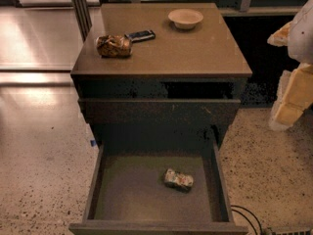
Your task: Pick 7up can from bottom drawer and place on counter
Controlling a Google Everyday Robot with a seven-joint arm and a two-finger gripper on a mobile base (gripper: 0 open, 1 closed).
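The 7up can [178, 179] lies on its side inside the open bottom drawer [156, 226], right of the middle of the drawer floor. It is pale silvery-green with yellowish marks. The counter [195, 48] is the flat brown top of the dark cabinet above. My gripper [292, 99] shows as pale cream and white parts at the right edge of the view, level with the cabinet's upper front. It is well to the right of the cabinet and far above the can. It holds nothing that I can see.
On the counter lie a brown-gold shiny packet [114, 46], a flat black phone-like slab [141, 35] and a pale shallow bowl [185, 18]. A narrower drawer front [159, 112] sits above the open drawer. Black cables [247, 217] lie on the speckled floor at bottom right.
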